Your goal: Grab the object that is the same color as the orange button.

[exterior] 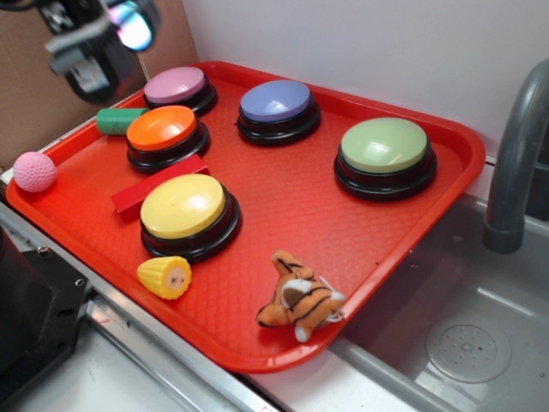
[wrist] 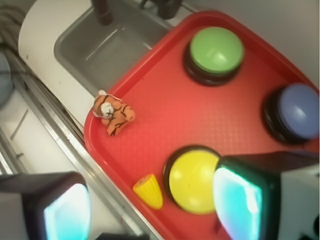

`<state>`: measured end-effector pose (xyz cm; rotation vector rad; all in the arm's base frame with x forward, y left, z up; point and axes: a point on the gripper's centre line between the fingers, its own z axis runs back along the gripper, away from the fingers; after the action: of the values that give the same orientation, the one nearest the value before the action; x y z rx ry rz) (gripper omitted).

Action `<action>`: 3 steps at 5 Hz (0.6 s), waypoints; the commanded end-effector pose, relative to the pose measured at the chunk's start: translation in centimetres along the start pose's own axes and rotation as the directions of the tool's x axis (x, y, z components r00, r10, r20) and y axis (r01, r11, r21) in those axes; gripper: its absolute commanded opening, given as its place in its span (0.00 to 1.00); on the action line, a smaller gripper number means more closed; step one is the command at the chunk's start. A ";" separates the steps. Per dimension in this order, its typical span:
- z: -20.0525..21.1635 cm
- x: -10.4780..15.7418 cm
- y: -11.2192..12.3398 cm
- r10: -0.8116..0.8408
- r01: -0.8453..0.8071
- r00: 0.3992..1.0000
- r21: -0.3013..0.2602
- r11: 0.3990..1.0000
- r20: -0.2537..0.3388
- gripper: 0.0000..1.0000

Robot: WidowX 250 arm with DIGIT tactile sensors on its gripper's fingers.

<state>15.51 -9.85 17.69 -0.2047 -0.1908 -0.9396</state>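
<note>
The small orange plush tiger lies on the red tray near its front edge, apart from the buttons. It shows in the wrist view near the tray's left rim. The orange button stands at the tray's back left; it is out of the wrist view. My gripper hangs high over the tray's back left corner, blurred. In the wrist view the gripper is open and empty, its two fingers wide apart, far above the tray.
The tray also holds pink, blue, green and yellow buttons, a yellow corn toy, a red flat block, a green cylinder. A pink ball sits at the left rim. A sink with a faucet lies to the right.
</note>
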 end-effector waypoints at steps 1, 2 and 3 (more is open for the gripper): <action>-5.7 2.9 -1.3 -0.356 0.361 0.930 -0.044 0.932 0.089 1.00; -8.3 2.9 -1.7 -0.372 0.376 0.926 -0.068 0.924 0.065 1.00; -10.7 3.1 -2.0 -0.405 0.413 0.909 -0.092 0.906 0.096 1.00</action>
<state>17.15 -15.65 7.49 -0.3106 -0.2181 -1.3479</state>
